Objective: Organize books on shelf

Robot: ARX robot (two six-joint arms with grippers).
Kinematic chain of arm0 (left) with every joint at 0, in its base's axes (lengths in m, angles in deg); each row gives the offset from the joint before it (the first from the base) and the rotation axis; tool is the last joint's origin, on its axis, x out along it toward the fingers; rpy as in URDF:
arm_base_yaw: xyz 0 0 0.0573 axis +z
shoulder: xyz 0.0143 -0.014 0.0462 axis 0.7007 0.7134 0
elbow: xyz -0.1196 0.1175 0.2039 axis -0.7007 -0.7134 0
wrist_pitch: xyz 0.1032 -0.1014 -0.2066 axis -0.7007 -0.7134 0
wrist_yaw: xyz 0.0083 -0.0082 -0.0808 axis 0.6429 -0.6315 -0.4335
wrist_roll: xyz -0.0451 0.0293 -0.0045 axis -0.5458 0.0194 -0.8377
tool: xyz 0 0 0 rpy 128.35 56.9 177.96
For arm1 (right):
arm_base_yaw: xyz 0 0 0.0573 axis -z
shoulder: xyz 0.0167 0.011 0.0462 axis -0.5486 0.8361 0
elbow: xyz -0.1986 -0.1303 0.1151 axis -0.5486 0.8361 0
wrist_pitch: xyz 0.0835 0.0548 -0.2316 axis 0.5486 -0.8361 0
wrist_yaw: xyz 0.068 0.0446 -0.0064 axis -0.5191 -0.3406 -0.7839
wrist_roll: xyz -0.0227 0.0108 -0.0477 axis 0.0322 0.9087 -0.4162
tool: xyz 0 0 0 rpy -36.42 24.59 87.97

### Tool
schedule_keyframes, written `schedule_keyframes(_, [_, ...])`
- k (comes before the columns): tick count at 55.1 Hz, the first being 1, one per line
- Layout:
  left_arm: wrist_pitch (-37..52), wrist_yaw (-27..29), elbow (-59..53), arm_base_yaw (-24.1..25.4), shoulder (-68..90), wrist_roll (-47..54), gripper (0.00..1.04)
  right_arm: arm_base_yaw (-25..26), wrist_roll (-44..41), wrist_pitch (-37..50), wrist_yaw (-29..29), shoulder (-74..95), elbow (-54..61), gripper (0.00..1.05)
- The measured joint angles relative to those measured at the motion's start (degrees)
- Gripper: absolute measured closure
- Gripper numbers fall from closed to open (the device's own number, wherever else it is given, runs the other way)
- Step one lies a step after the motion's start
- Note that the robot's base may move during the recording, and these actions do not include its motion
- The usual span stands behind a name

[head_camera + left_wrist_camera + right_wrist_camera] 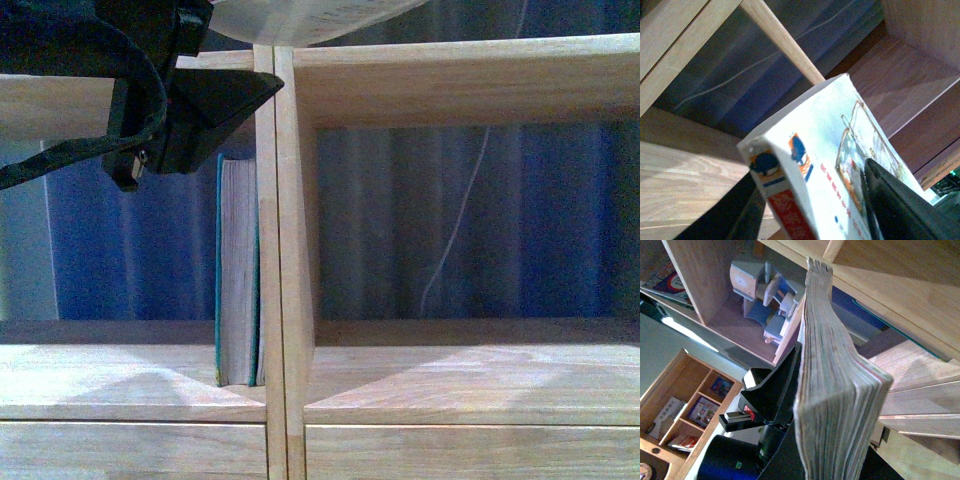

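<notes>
- The shelf [285,250] filled the front view, with two open compartments side by side split by an upright divider and drawer fronts below. The right compartment showed no book, so room was left for more.
- The teal book [238,270] stood upright on the floor of the left compartment, page edges facing out and its right cover against the divider. The divider probably served as a bookend, so the book needed no other support.
- A book with pale page edges was held in front of the right wrist camera. Its cover colour could not be told. It may have been partly in the front view, at the top.
- The white paperback [815,150] was tilted in the air before the shelf openings, red strip toward the camera. It was not yet inside any compartment, probably being lined up for a slot.
- The left gripper [810,200] pinched the paperback across its covers, one dark finger [890,205] on each face, which kept the thin book from flopping.
- The right gripper [825,370] seemed clamped on the paperback too. Dark fingers showed on both sides of the book.
</notes>
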Motion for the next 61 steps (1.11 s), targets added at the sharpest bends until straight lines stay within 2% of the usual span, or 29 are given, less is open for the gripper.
schedule_keyframes(12, [0.4,1.3,0.0,0.0,-0.3,-0.7,0.84,-0.4,-0.5,-0.2,0.4,0.0,0.4,0.97])
schedule_keyframes(17, [0.7,1.5,0.1,-0.1,-0.8,-2.4,0.93,-0.4,-0.8,-0.4,0.6,0.0,1.0,0.97])
schedule_keyframes(22, [0.9,1.8,0.3,-0.2,-1.2,-3.6,0.97,-0.4,-0.8,-0.7,0.6,0.1,1.0,0.97])
schedule_keyframes(33, [0.9,1.8,0.3,-0.2,-1.2,-3.8,0.98,-0.6,-2.1,-2.1,1.5,0.1,1.0,0.96])
schedule_keyframes(43, [0.5,2.0,0.3,-0.1,-1.2,-2.7,0.98,0.8,-3.7,-1.1,2.5,0.0,1.0,0.67])
schedule_keyframes(47, [0.1,2.0,0.2,0.1,-1.3,-2.1,0.98,2.1,-6.8,0.0,4.0,0.0,1.1,0.55])
schedule_keyframes(50, [-0.3,1.9,0.2,0.4,-1.4,-1.7,0.98,3.4,-10.6,1.9,4.2,0.0,1.4,0.46])
schedule_keyframes(55, [-2.4,1.8,0.0,1.2,-2.5,0.2,0.98,6.3,-22.0,6.2,6.3,-0.3,3.9,0.28])
schedule_keyframes(61, [-5.1,2.1,-0.4,2.1,-4.1,3.5,0.98,10.2,-33.6,9.5,6.3,0.0,6.9,0.13])
